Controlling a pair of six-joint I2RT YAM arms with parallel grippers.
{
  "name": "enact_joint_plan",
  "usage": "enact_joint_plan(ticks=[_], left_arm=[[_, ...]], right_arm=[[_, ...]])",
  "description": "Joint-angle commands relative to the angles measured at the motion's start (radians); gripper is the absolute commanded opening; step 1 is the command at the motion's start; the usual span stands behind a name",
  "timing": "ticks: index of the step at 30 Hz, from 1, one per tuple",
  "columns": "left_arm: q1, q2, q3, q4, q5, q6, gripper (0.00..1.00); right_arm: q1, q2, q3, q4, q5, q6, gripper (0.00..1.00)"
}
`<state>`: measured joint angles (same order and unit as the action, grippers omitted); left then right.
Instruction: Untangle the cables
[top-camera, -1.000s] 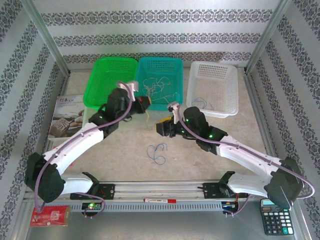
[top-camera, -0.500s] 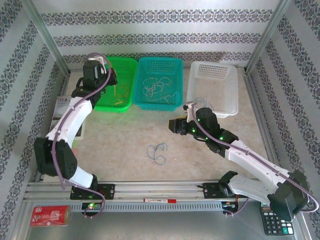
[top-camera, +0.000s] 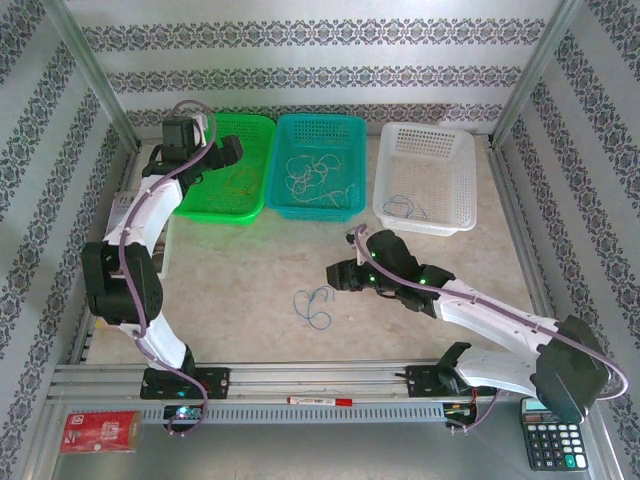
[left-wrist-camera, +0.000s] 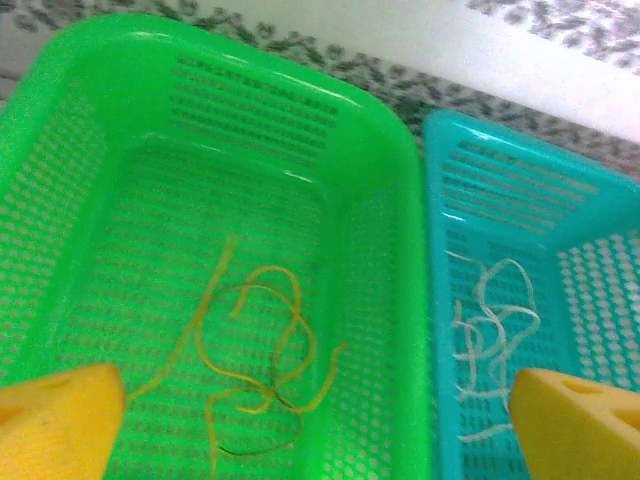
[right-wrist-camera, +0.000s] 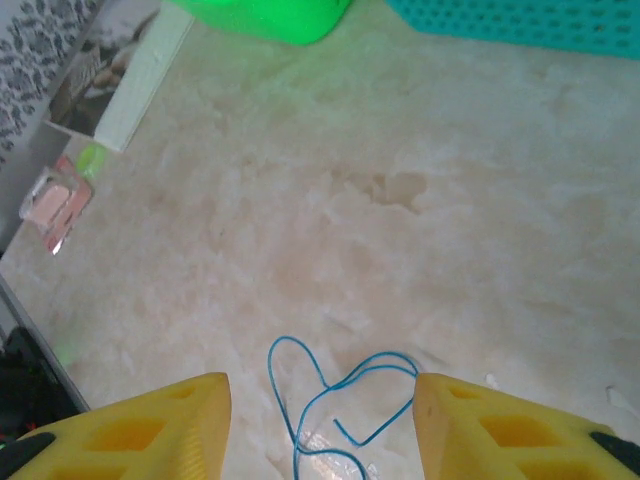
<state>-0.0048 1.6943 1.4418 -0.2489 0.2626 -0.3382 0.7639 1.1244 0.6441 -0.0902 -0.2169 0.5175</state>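
Left gripper (left-wrist-camera: 316, 426) hanging wide open over yellow cable (left-wrist-camera: 262, 352) lying in green basket (left-wrist-camera: 385, 190) at table's (top-camera: 240, 275) far-left corner, right gripper (right-wrist-camera: 320, 425) hovering open above blue cable (right-wrist-camera: 345, 385).

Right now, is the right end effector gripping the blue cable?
No, the blue cable lies loose on the table, the right end effector open above it.

I see white shells and black joints on my left arm (top-camera: 150, 215) and right arm (top-camera: 490, 315), with a thick purple cable (top-camera: 122, 262) running back from each tool. Green lights (top-camera: 420, 280) glow behind the right tool (right-wrist-camera: 320, 430); the left tool (left-wrist-camera: 318, 425) has yellow fingers (left-wrist-camera: 60, 425).
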Motion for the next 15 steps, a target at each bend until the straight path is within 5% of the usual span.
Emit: enact_joint_plan(ticks=[1,7,15], left_arm=[[-0.014,-0.102,-0.076,0.023,0.157,-0.061,1.00],[-0.127,-0.291,-0.293,0.055,0.185,-0.140,1.00],[-0.345,-0.566,-0.642,0.197,0.044,-0.323,1.00]], right_arm=[[0.032,0.009,-0.023,0.002,0.051,0.002,0.52],[0.070,0.010,-0.053,0.006,0.088,0.014,0.51],[0.099,0.041,-0.068,0.007,0.123,0.013,0.51]])
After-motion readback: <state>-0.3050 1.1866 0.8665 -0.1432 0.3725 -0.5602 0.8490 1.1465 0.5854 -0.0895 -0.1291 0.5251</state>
